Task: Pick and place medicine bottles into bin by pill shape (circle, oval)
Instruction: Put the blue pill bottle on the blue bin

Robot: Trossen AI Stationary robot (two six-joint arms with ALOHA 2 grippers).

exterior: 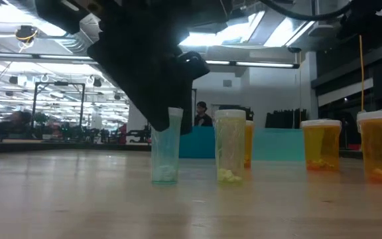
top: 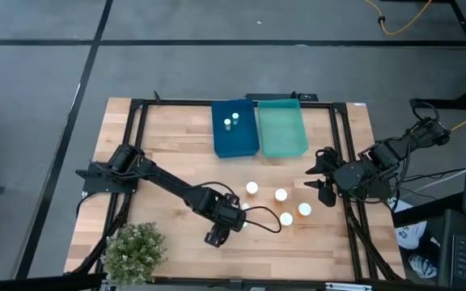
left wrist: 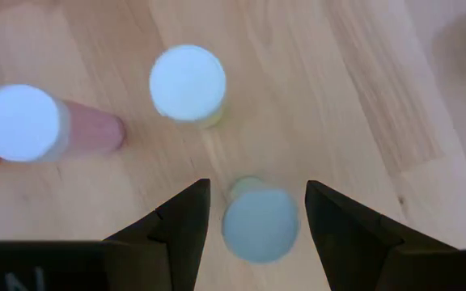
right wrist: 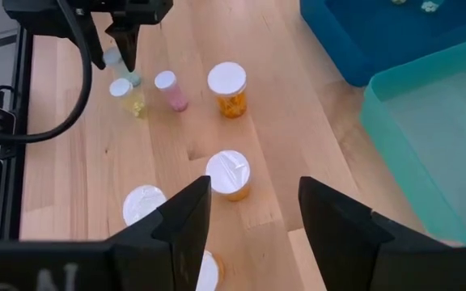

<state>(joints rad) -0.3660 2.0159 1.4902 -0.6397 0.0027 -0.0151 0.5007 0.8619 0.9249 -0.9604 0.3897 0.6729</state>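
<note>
The dark blue bin (top: 235, 129) sits at twelve o'clock on the wooden table (top: 168, 145) and holds two small white-capped bottles (top: 230, 122). Just beside it at its three o'clock, the teal bin (top: 282, 129) shows nothing inside. The left gripper (left wrist: 257, 212), jaws spread wide, straddles a small clear bottle (left wrist: 259, 222) without touching it, near six o'clock on the table. Four amber bottles (top: 281, 195) stand upright near the table's four o'clock. The right gripper (top: 324, 172) waits at three o'clock, jaws wide, holding nothing.
</note>
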